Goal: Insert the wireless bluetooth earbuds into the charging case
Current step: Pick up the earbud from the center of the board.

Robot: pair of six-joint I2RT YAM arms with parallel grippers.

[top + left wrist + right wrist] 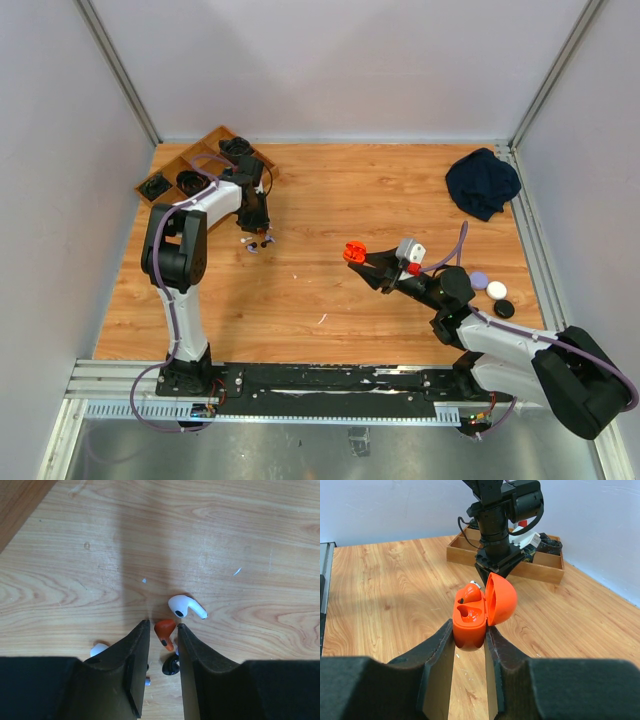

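Here, left fingers (135, 650) stood narrowly apart astride the orange earbud (164, 631) on the tabletop (225, 540), a white earbud (185, 606) just beside; contact could not be told. Right fingers (439, 652) were clamped on the open case (470, 622), one socket empty. Judged bud light, rigid, slick, apt to squirt out; pinch across the bulb, not the stem.
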